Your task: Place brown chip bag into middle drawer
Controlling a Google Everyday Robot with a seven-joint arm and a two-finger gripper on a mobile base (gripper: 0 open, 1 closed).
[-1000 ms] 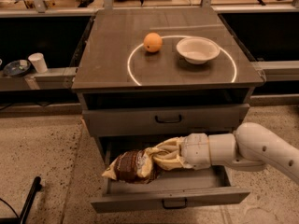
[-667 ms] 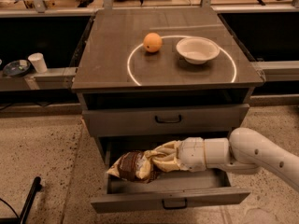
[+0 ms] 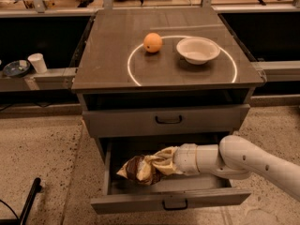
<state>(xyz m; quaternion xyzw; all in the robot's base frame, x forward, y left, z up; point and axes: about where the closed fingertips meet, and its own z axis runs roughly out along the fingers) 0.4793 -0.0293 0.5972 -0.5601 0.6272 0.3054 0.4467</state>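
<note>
Arm: the white arm (image 3: 243,161) is coming in from the lower right of the frame and lying almost level, its rounded elbow sitting right of centre and its cylindrical wrist pointing left into the open drawer
Gripper: the gripper (image 3: 165,165) is sitting inside the drawer opening, lower centre of the frame – it is clamping the bunched cream end of the bag, which is wrapping around it
Brown chip bag: the brown chip bag (image 3: 138,169) is sticking out leftward from the gripper, lying over the left half of the drawer's tray
Middle drawer: the middle drawer (image 3: 168,201) is standing pulled out at the bottom of the frame, its black handle facing the camera
Upper drawer front: the upper drawer front (image 3: 140,121) is sitting shut just above
Cabinet top: the cabinet top (image 3: 112,55) is filling the upper centre, carrying an orange fruit (image 3: 153,42) and a white bowl (image 3: 198,49) side by side – apart, not touching
Room: speckled floor (image 3: 37,149) is spreading on both sides; a white cup (image 3: 36,62) is standing on a ledge at the left edge
</note>
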